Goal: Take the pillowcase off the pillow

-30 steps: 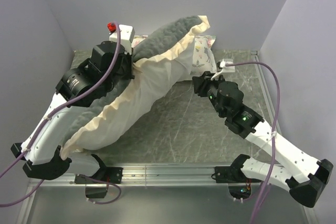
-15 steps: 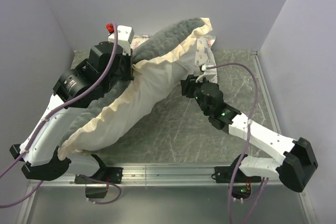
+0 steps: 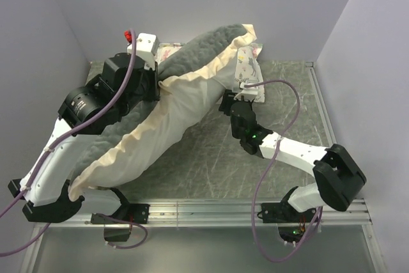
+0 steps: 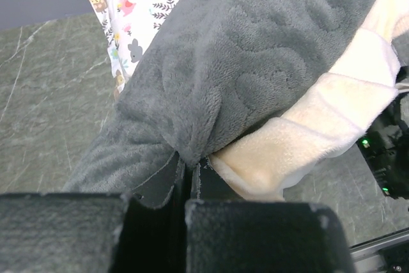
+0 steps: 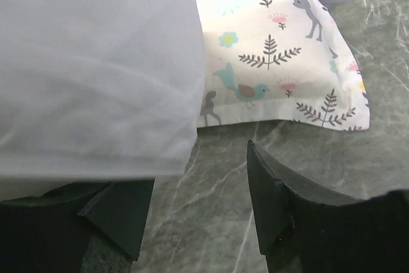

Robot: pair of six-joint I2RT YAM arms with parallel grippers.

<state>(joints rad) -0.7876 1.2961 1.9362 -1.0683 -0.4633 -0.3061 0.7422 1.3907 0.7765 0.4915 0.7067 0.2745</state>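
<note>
We saw the pillowcase (image 3: 206,46), grey plush with cream frill, pinched in our left claw (image 4: 189,169); its white cloth side hung beside our right claw (image 5: 198,209).

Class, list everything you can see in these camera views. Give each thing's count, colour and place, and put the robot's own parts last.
pillowcase: one, dark grey plush with cream frill, raised across the table's left, its other side white.
printed pillow: one, cream with pastel animals and trees, lying flat at the far side.
table: one, grey-green veined top.
red object: one, small, on the left gripper's white mount; kind unclear.
cables: several, purple, running along the arms.
left gripper: one, black, shut on the pillowcase's grey fabric.
right gripper: one, black, open, at the pillowcase's edge near the printed pillow.
</note>
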